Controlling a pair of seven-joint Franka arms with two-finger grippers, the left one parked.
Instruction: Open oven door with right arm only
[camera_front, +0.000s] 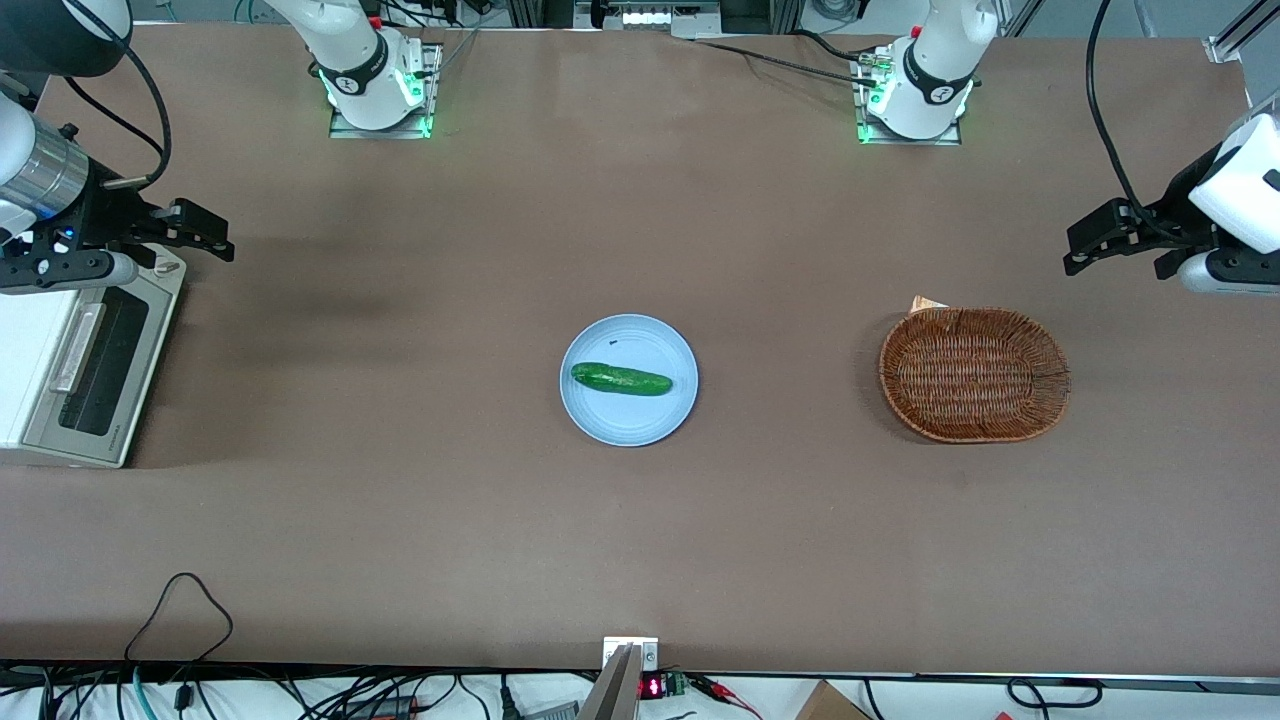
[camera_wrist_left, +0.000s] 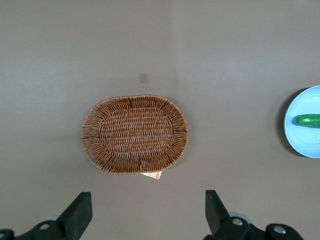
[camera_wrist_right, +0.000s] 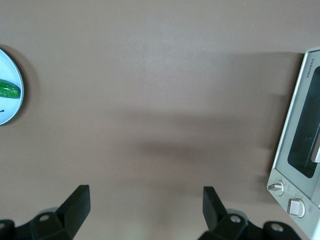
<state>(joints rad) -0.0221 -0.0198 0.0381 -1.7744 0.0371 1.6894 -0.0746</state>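
Observation:
The small white toaster oven (camera_front: 30, 360) stands at the working arm's end of the table. Its silver-grey door (camera_front: 100, 365) with dark glass window and pale bar handle (camera_front: 78, 348) faces the table's middle and is closed. The door also shows in the right wrist view (camera_wrist_right: 302, 145), with two knobs (camera_wrist_right: 276, 188) beside it. The right arm (camera_front: 40, 175) hangs above the oven's end farther from the front camera. My gripper (camera_front: 205, 232) is open and empty, above the bare table beside the door. Its fingers (camera_wrist_right: 75, 205) are wide apart.
A pale blue plate (camera_front: 665, 345) holding a green cucumber (camera_front: 621, 379) sits mid-table. A brown wicker basket (camera_front: 973, 374) lies toward the parked arm's end. Two arm bases (camera_front: 375, 80) stand along the table's edge farthest from the front camera. Cables hang at the nearest edge.

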